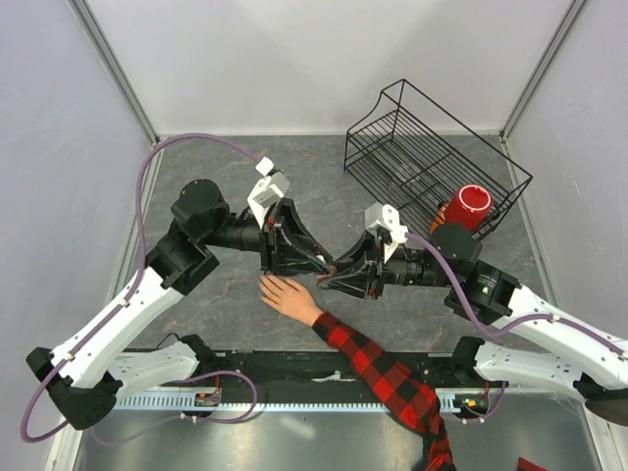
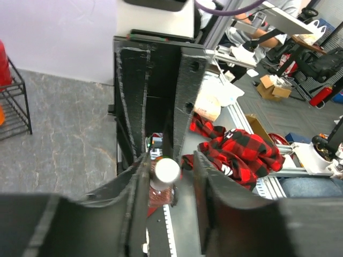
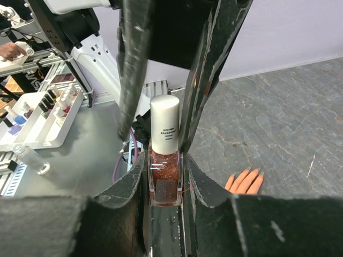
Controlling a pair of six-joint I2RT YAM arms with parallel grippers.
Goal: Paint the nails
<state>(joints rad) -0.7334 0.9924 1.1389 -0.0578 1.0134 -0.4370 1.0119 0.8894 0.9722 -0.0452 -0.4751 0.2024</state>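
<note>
A pale hand (image 1: 289,297) in a red-and-black plaid sleeve (image 1: 378,368) lies flat on the grey table, fingers pointing left. Its nails (image 3: 252,172) show at the fingertips in the right wrist view. My right gripper (image 3: 164,160) is shut on a dark red glitter polish bottle (image 3: 165,179) with a white cap (image 3: 164,123). My left gripper (image 2: 171,158) faces it, open, with its fingers on either side of the cap (image 2: 166,170). One finger touches the cap and a gap shows at the other. Both grippers (image 1: 324,273) meet high above the hand.
A black wire basket (image 1: 432,157) lies tilted at the back right with a red cup (image 1: 469,206) by its near corner. A white tray of small bottles (image 3: 43,112) stands beyond the table's near edge.
</note>
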